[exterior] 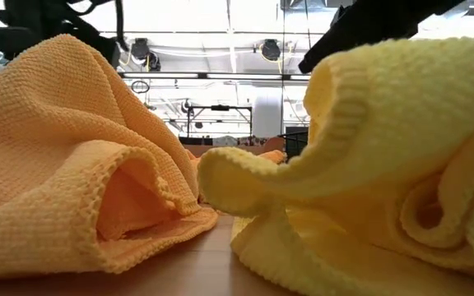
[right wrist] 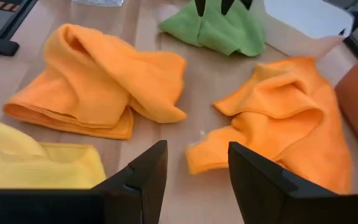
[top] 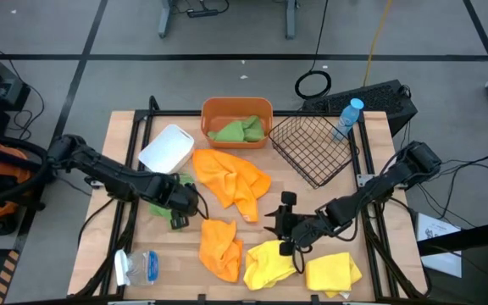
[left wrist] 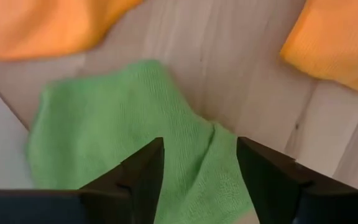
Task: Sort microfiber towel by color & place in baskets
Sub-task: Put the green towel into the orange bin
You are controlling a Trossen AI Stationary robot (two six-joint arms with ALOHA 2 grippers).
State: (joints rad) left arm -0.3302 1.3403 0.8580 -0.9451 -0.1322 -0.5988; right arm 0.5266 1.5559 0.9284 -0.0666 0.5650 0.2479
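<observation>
Lying between the open left gripper (left wrist: 199,180) fingers, green towel (left wrist: 117,130).

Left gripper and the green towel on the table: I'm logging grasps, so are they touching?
Cannot tell. In the left wrist view the left gripper stands open astride the green towel, but no view shows contact or gap plainly.

Towels: 2 orange (top: 231,180), 2 yellow (top: 269,263), green ones (top: 237,130). Tubs: orange (top: 214,111), white (top: 167,149); basket black mesh (top: 316,148). Counter (top: 134,229) light wood.

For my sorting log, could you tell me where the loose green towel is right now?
In the high view the green towel lies left of centre, under the left hand, just below the white tub and beside the large orange towel.
</observation>
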